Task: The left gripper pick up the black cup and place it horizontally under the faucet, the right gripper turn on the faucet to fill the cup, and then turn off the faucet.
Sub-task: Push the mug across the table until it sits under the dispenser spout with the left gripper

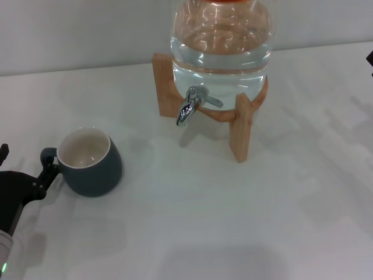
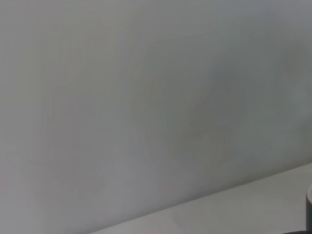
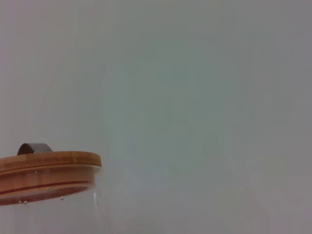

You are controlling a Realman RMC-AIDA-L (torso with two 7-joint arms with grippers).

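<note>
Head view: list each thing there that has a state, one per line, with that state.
Dark grey-black mug with cream interior: upright on the table, empty, away from the spout.
Chrome faucet: no water running.
Clear glass jar: holds water, seated on its wooden stand.
Bamboo lid: on the jar.
Left gripper: by the mug's handle; grip unclear.
Right gripper: barely in view at the edge.

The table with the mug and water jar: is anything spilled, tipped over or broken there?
Nothing stands out. The black cup stands upright and empty on the dry table, the left gripper at its handle. The faucet isn't running, and the water jar sits squarely in its wooden stand.
</note>
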